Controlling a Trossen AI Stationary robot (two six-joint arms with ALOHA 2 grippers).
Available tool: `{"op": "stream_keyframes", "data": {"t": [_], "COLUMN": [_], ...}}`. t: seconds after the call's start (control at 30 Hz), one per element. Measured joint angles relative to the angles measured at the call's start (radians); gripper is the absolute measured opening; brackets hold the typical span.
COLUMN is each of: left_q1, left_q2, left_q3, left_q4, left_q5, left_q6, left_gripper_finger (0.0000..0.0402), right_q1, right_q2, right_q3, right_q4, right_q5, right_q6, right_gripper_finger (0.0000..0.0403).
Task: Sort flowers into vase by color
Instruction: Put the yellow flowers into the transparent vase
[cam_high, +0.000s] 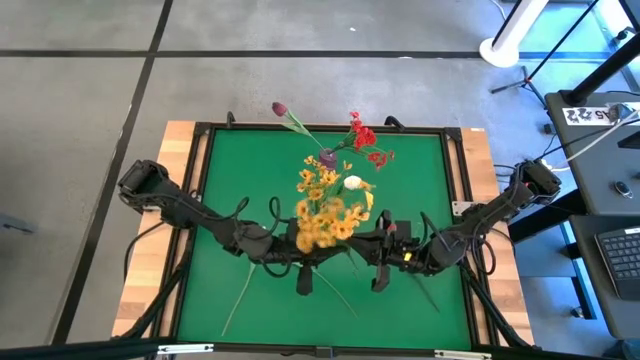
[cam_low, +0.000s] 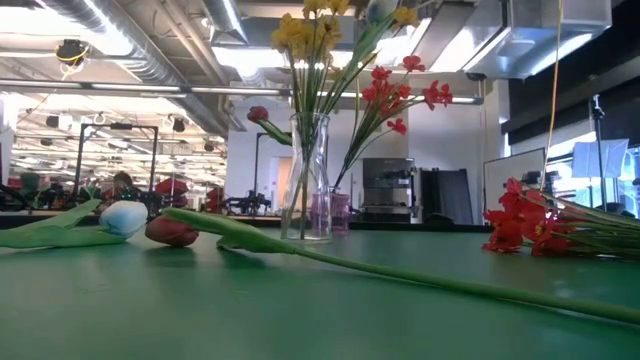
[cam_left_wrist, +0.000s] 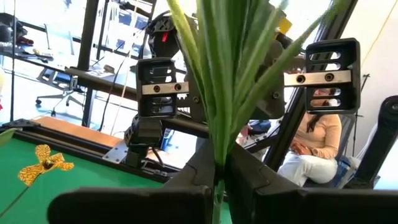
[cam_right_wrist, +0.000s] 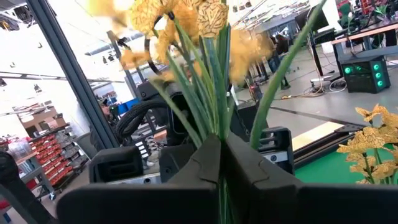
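Both tools clamp green stems: left tool (cam_left_wrist: 217, 186) on a leafy bunch, right tool (cam_right_wrist: 221, 180) on yellow flowers (cam_right_wrist: 180, 18), near-centre over the green surface (cam_high: 230, 180). Likely light, springy, slippery stems; grip low on the stalks, clear of fragile blossoms.

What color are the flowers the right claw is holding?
Yellow. The flowers show best in the right wrist view, stems pinched in the right claw.

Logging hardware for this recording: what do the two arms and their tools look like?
Both arms are dark, jointed and slim, with black cables trailing toward the table's near edge. The left tool and right tool are black; the right arm shows small orange-red marks near its wrist. Up close, the tool fingers are matte black, angular plates.
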Motion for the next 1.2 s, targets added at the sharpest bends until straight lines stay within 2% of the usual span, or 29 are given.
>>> {"op": "stream_keyframes", "data": {"t": [0.27, 0.53, 0.63, 0.77, 0.97, 1.07, 1.2], "left_q1": [-0.023, -0.107, -0.153, -0.228, -0.35, -0.402, -0.416], "left_q2": [0.0, -0.107, -0.156, -0.221, -0.29, -0.305, -0.358], "left_q3": [0.0, 0.0, 0.0, 0.0, 0.001, -0.001, -0.07], "left_q4": [-0.004, -0.018, -0.063, -0.123, -0.185, -0.331, -0.507], "left_q5": [-0.021, -0.163, -0.277, -0.517, -0.805, -0.894, -0.877], "left_q6": [0.009, 0.161, 0.238, 0.357, 0.504, 0.462, 0.217], "left_gripper_finger": [0.0004, 0.0002, 0.0002, 0.0002, 0.0002, 0.0002, 0.0002], "right_q1": [0.002, 0.002, 0.002, 0.002, 0.002, 0.002, 0.017], "right_q2": [-0.004, -0.053, -0.077, -0.108, -0.16, -0.164, -0.141], "right_q3": [0.001, 0.001, 0.001, 0.001, 0.001, 0.001, 0.001], "right_q4": [-0.045, -0.061, -0.074, -0.15, -0.426, -0.587, -0.78], "right_q5": [-0.039, -0.1, -0.132, -0.111, -0.004, 0.002, 0.022], "right_q6": [-0.025, -0.053, -0.055, -0.05, 0.069, 0.137, 0.234], "right_gripper_finger": [0.006, 0.0185, 0.0235, 0.0284, 0.0307, 0.0307, 0.0308]}}
